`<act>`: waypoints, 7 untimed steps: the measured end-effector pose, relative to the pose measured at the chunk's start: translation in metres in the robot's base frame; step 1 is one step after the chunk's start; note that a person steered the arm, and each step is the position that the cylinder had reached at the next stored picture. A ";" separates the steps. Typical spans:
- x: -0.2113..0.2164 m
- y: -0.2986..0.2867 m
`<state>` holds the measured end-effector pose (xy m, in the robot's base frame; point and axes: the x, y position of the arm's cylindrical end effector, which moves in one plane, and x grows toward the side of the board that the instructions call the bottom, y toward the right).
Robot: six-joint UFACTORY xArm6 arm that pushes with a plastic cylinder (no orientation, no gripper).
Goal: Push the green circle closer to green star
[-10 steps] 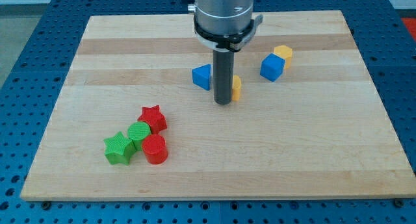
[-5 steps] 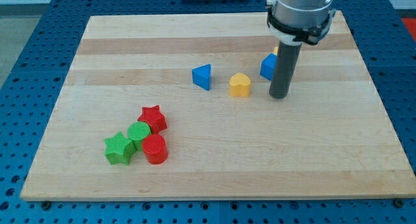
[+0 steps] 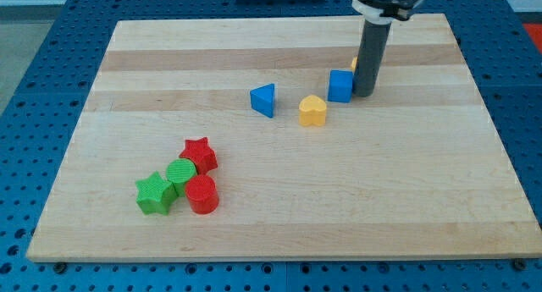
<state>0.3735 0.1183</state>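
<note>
The green circle (image 3: 181,173) lies at the board's lower left, touching the green star (image 3: 154,193) on its lower left side. A red star (image 3: 200,155) and a red circle (image 3: 202,194) press against the green circle from the upper right and lower right. My tip (image 3: 364,92) is far off at the upper right, touching the right side of a blue cube (image 3: 340,85).
A blue triangular block (image 3: 263,100) and a yellow heart-like block (image 3: 312,111) lie mid-board. A yellow block (image 3: 355,64) is mostly hidden behind the rod. The wooden board (image 3: 279,216) sits on a blue perforated table.
My tip moved right from beside the yellow heart, then up to the blue cube's right side. The blue cube has shifted slightly left. The green and red blocks have not moved.
</note>
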 end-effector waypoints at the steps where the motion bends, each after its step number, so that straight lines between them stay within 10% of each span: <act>1: -0.014 -0.001; 7: -0.019 -0.051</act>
